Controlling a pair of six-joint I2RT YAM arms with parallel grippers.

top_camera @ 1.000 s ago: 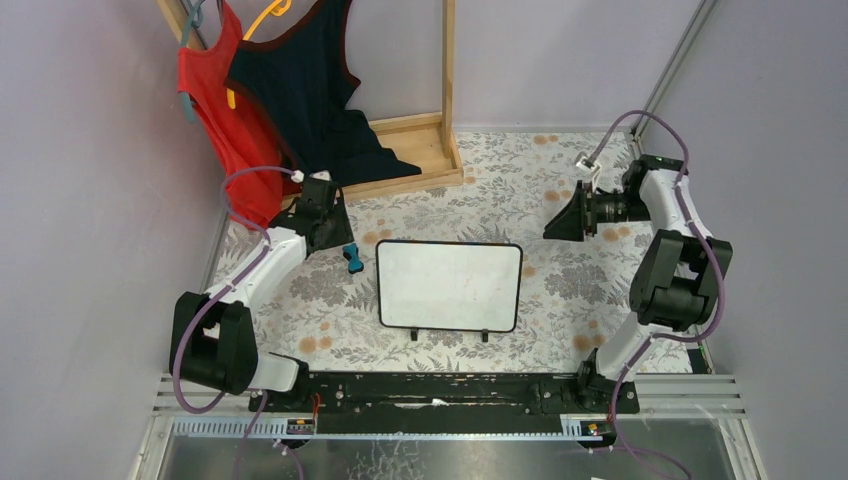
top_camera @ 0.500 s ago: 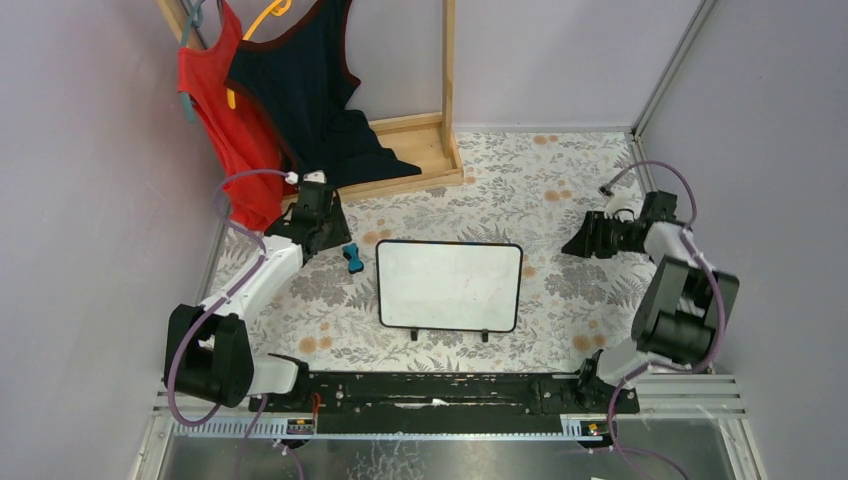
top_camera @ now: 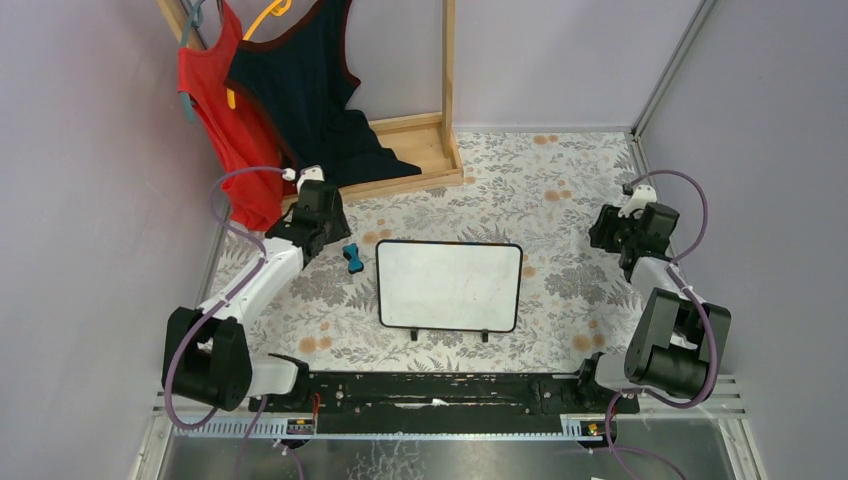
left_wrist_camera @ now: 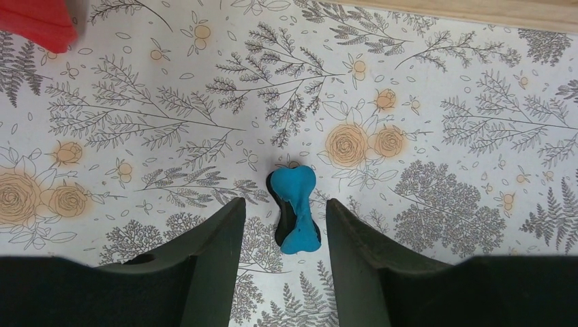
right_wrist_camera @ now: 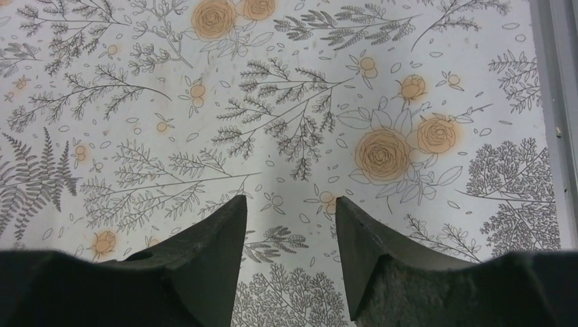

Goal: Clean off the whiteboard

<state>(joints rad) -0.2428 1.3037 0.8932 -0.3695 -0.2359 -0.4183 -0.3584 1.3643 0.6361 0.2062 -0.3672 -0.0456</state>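
The whiteboard (top_camera: 449,285), white with a thin black frame and two black feet, lies flat at the table's middle; its face looks blank. A small blue-black eraser (top_camera: 351,257) lies just left of it and shows in the left wrist view (left_wrist_camera: 297,211) between my fingers, untouched. My left gripper (top_camera: 325,240) is open, hovering over the eraser. My right gripper (top_camera: 610,232) is open and empty at the far right, above bare floral cloth (right_wrist_camera: 290,136).
A wooden rack (top_camera: 420,150) stands at the back with a red garment (top_camera: 225,120) and a dark garment (top_camera: 310,100) hanging. A metal rail (top_camera: 450,395) runs along the near edge. Walls close in on both sides.
My right arm has folded back to the right and lowered, away from the board. My left gripper shifted only slightly near the eraser. The board and eraser have not moved.
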